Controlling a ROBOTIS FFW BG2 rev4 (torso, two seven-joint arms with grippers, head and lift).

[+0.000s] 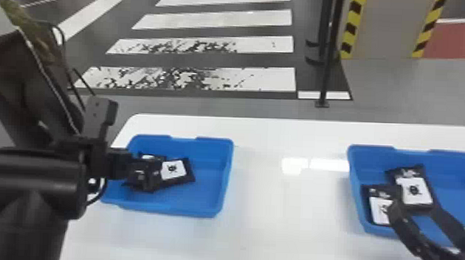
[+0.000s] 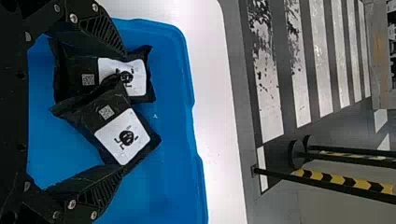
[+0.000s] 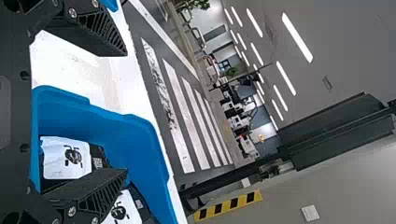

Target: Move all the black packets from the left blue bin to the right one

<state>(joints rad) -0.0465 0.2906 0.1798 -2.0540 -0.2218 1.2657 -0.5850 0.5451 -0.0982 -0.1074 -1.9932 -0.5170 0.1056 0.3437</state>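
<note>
Two blue bins stand well apart on a white bench [image 1: 283, 229], one on the left and one on the right. In the left bin [image 1: 203, 191] lie two black packets, toward its left side, each with a white label. The one on the right [image 1: 178, 171] sits at a slant and overlaps the left one [image 2: 72, 70], as the left wrist view shows. The left tool [image 1: 143, 174] comes in from the left over this bin; it is released, its fingers spread wide with the packets showing between them in the left wrist view, and nothing is clasped. Whether it touches a packet I cannot tell. The right bin [image 1: 357, 191] holds two more black packets by its left side: the nearer one [image 1: 380, 210] close to the left wall, the other [image 1: 417, 191] just to the right and a little farther back. The right tool [image 1: 415, 210] reaches in from the near right corner over the near part of that bin, also released and with nothing held, its fingers well parted. On the floor past the bench are the white stripes of a crosswalk [image 1: 224, 20], with a black pole [image 1: 328, 64] at their right, and a pale pillar [image 1: 386, 29] edged in yellow and black farther right.
</note>
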